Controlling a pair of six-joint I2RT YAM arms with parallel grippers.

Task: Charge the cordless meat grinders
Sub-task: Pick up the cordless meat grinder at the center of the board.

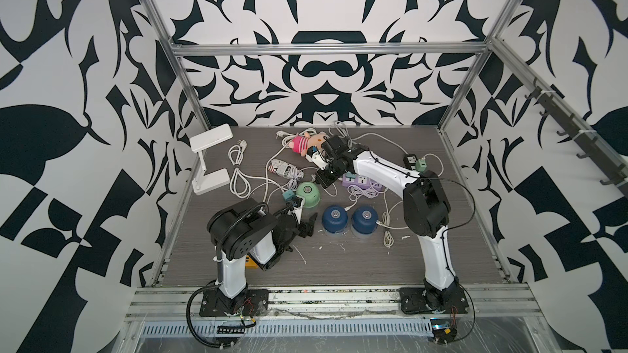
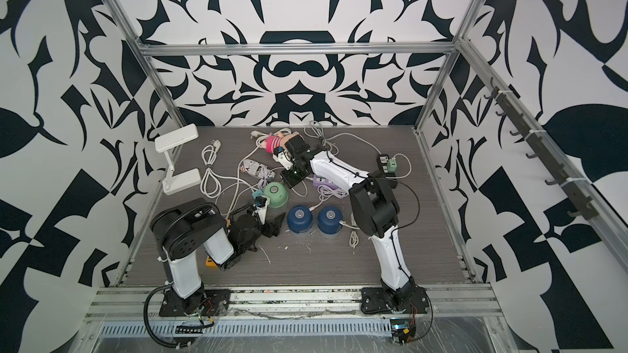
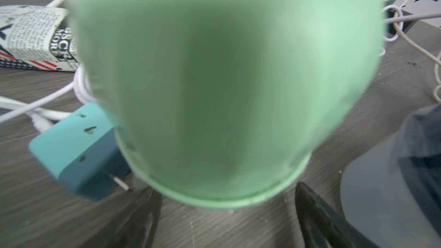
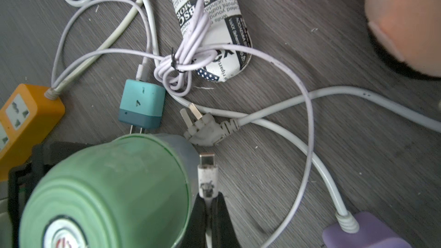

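White plug point(image 4: 207, 175) in right claw point(image 4: 209, 202)

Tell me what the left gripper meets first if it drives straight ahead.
The mint green grinder: it fills the left wrist view straight ahead of the open left gripper. The blur suggests it is close, though the gap is hard to judge.

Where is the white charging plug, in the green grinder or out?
Out: right gripper pinches the white plug, its metal tip bare beside the green grinder.
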